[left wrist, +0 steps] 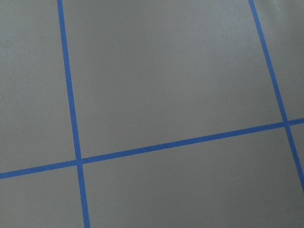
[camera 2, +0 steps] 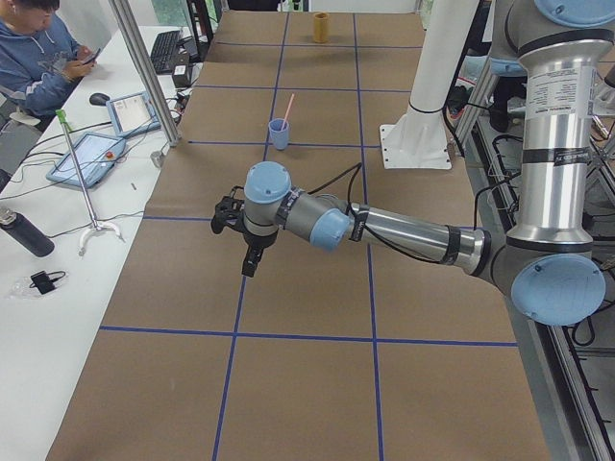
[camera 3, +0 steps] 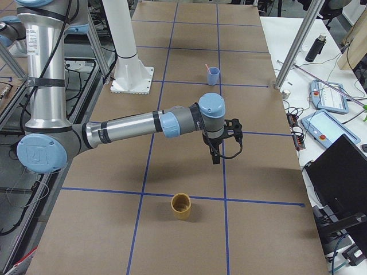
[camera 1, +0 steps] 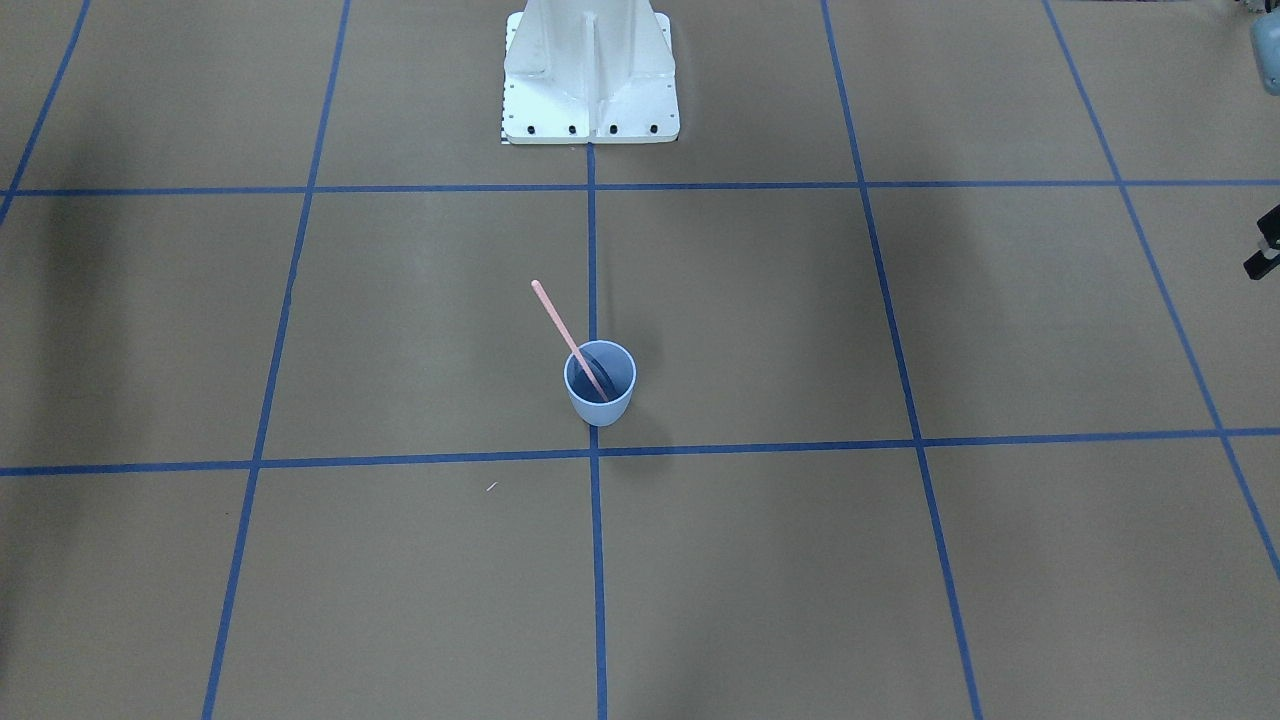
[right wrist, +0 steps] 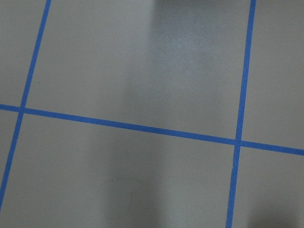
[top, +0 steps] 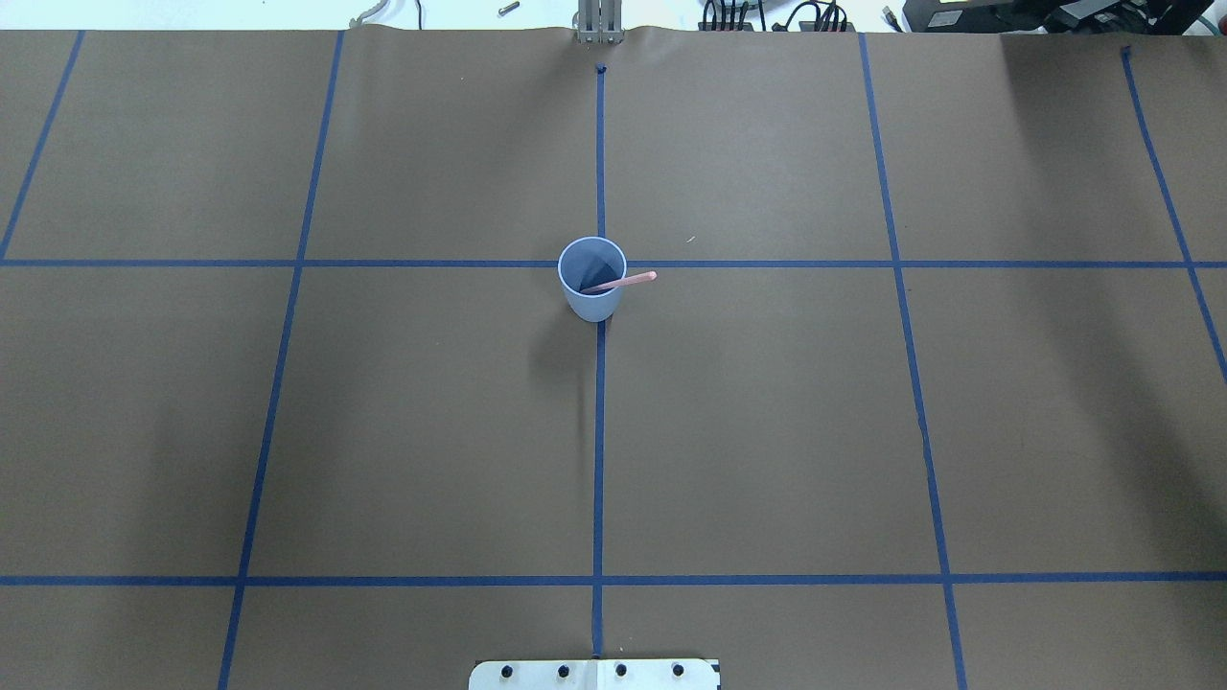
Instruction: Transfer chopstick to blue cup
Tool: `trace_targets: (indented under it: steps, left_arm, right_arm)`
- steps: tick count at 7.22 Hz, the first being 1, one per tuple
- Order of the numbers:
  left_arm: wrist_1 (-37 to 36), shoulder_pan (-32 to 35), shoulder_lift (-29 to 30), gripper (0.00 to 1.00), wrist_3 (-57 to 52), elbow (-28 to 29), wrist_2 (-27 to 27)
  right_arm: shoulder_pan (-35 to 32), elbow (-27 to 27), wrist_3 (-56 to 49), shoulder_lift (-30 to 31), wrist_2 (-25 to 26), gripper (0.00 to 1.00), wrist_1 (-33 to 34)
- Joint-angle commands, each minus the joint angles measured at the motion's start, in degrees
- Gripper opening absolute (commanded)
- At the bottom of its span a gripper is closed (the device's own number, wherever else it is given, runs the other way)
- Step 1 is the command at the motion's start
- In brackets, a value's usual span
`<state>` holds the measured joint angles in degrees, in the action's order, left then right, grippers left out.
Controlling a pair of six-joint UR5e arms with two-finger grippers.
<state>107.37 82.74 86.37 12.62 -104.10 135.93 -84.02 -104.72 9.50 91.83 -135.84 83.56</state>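
The blue cup (camera 1: 600, 402) (top: 591, 303) stands upright on the centre tape line, mid-table. One pale-pink chopstick (camera 1: 556, 320) (top: 633, 280) rests in it, lower end inside, leaning over the rim. The side views show the cup (camera 2: 279, 135) (camera 3: 213, 77) far from both arms. My left gripper (camera 2: 249, 261) hangs over the table near the left end, well clear of the cup. Near the right end, my right gripper (camera 3: 215, 156) hangs over the paper. Neither holds anything I can see; I cannot tell whether they are open or shut. Both wrist views show only brown paper and blue tape.
A tan cup (camera 3: 181, 206) (camera 2: 321, 27) stands on the table near its right end. The white robot pedestal (camera 1: 590, 80) sits at the robot's side. A side bench holds tablets (camera 2: 88, 158) and a dark bottle (camera 2: 24, 233), with a seated person (camera 2: 38, 58) beyond.
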Motion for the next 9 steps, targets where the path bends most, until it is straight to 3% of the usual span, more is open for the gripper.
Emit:
trace_targets:
  steps: [1,7,9]
  left_arm:
    - [2.1,0.1,-1.7,0.98,0.3,0.0,0.1]
    - [1.0,-0.1,-1.7,0.98,0.1,-0.8,-0.8]
    - [-2.2,-0.6,-0.8,0.98,0.0,-0.8,-4.7]
  right_arm:
    - [0.0,1.1,0.1,0.3,0.1,1.0,-2.2]
    - [0.0,1.4,-0.4,0.2,-0.7,1.0,-2.2]
    - [0.0,1.4,-0.5,0.1,-0.6,1.0,-2.2]
